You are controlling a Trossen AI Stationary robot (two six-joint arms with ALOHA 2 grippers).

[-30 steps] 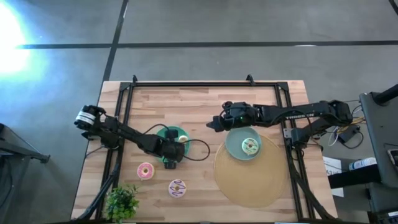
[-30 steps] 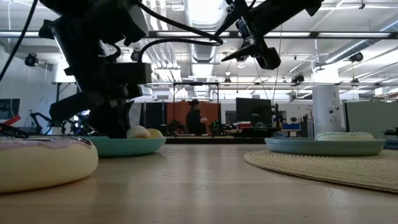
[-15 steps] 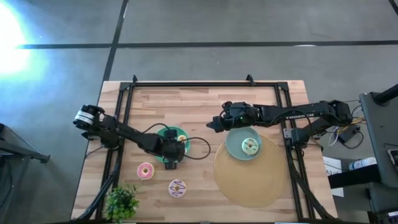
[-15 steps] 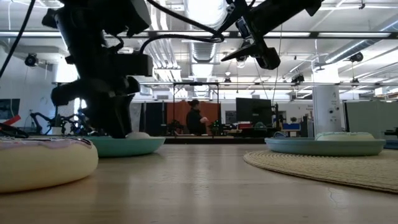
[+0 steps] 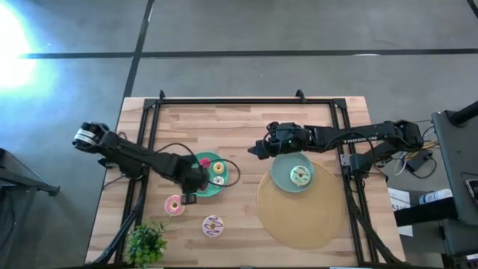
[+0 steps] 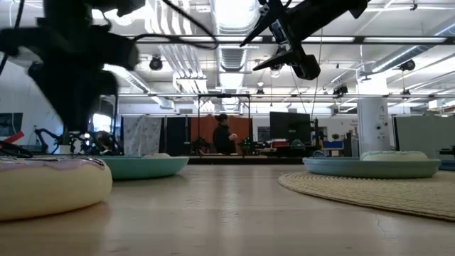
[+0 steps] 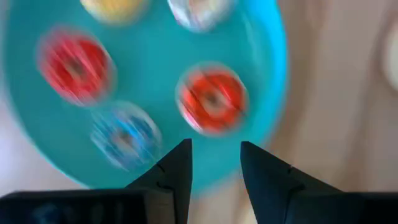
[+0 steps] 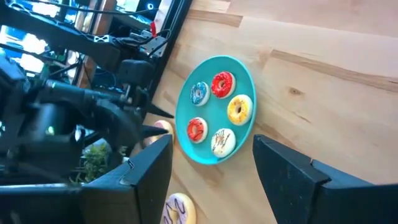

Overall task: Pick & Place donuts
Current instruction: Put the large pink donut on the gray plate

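Grey floor [image 5: 299,30] (dark seams), ceiling strip lights [image 6: 227,39], distant person [image 6: 222,135]

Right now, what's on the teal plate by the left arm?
The teal plate holds five small donuts: two red, one blue, one yellow, one white. The right wrist view shows nothing covered.

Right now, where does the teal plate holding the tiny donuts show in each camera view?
High view: teal plate left of centre.
Low view: left, seen edge-on.
Left wrist view: fills the upper picture.
Right wrist view: centre.
Shared landmark: left gripper at its rim.
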